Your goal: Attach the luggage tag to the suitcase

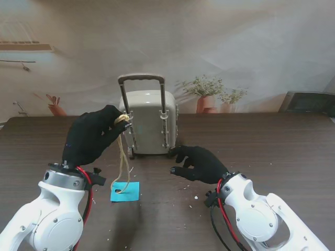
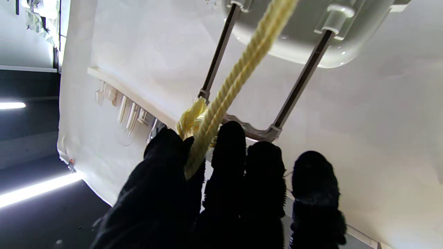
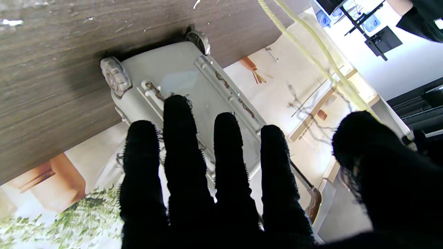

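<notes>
Suitcase wheels (image 3: 115, 76) only in stand and right-wrist views

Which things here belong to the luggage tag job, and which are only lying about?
For the job:
suitcase
blue tag
yellow cord, held by the left robot hand
right robot hand, open

Lying about:
white crumbs on the table
</notes>
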Motion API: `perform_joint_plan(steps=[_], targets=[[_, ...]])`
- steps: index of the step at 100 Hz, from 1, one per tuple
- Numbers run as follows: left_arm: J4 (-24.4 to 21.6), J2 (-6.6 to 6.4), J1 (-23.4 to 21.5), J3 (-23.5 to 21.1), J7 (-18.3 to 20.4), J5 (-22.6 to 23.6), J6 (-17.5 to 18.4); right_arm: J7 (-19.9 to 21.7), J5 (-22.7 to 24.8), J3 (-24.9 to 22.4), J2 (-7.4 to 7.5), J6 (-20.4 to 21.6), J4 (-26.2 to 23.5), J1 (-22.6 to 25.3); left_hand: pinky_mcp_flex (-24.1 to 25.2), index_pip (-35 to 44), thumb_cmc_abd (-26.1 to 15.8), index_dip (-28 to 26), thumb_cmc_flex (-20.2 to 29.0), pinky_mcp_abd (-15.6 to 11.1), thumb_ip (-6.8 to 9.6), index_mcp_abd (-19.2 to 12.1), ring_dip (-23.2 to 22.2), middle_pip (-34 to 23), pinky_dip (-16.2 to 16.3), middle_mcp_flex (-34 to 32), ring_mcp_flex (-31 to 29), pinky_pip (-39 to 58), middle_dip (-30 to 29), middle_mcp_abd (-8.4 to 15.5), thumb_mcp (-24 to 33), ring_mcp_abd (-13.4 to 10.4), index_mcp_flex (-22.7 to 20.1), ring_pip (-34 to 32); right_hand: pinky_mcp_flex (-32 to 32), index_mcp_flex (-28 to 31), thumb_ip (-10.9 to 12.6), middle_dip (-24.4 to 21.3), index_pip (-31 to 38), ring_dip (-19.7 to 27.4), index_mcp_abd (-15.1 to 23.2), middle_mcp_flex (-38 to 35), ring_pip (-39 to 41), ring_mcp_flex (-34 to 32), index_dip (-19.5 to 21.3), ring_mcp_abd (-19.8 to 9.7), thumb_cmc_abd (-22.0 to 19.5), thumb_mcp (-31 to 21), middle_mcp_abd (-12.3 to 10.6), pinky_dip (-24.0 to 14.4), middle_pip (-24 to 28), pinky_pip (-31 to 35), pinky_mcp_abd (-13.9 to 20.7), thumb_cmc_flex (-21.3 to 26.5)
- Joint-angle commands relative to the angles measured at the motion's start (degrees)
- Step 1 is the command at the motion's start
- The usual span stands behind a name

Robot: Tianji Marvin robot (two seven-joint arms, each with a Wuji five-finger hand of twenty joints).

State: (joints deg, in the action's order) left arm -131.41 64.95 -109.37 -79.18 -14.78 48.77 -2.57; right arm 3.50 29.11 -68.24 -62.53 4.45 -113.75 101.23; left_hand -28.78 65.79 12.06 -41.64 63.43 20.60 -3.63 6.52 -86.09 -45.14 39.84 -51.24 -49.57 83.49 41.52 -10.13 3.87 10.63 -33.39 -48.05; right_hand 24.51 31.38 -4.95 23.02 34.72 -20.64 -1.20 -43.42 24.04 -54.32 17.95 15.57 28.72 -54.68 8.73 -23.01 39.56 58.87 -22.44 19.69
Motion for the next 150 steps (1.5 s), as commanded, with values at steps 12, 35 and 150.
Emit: perform_joint_plan(steps=[12, 35, 150], targets=[[-2.0, 0.31, 0.4, 0.8, 0.1, -0.1, 0.5, 0.1, 0.6, 3.2, -0.20, -0.9, 3.0, -2.6, 0.1, 0.5, -2.4, -1.4, 3.5, -0.8, 1.31, -1.4, -2.0, -0.5, 1.3, 0.2, 0.0, 2.2, 0.9, -2.0, -1.7, -0.2, 0.5, -1.1, 1.8, -1.4, -2.0, 1.2, 0.6, -1.2, 1.3, -2.7, 2.7, -3.4, 1.4, 0.1, 2.0, -2.0, -1.2, -1.9, 1.9, 3.2, -2.1, -0.6], [-2.6, 0.39, 0.4, 1.6, -0.4, -0.4, 1.1, 0.4, 0.0, 7.0, -0.25, -1.5, 5.9, -5.5, 0.1, 0.4, -2.4, -1.4, 3.6, -0.8, 1.39, -1.4, -1.9, -0.4, 1.3, 0.2, -0.1, 2.2, 0.9, -2.2, -1.8, -0.1, 0.4, -1.0, 2.0, -3.3, -2.2, 0.9, 0.4, -1.2, 1.0, -3.0, 3.1, -3.7, 0.7, 0.2, 1.9, -2.0, -1.6, -2.1, 1.9, 3.8, -2.5, -0.7], [-2.1, 0.44, 1.8, 3.1, -0.5, -1.2, 1.3, 0.8, -4.7, 23.0, -1.48, -3.3, 20.7, -17.8, -0.5, -0.3, -2.4, -1.0, 3.9, -0.7, 1.67, -1.3, -1.9, -0.4, 1.6, -0.4, -0.6, 2.5, 1.1, -1.2, -2.3, 0.2, -0.1, -1.2, 11.4, 4.2, -3.0, 4.7, 6.3, -4.4, 8.2, -12.7, 15.3, -13.2, -2.9, -1.4, 4.6, -7.0, -3.9, -6.4, 10.3, 14.3, -5.1, 2.6]])
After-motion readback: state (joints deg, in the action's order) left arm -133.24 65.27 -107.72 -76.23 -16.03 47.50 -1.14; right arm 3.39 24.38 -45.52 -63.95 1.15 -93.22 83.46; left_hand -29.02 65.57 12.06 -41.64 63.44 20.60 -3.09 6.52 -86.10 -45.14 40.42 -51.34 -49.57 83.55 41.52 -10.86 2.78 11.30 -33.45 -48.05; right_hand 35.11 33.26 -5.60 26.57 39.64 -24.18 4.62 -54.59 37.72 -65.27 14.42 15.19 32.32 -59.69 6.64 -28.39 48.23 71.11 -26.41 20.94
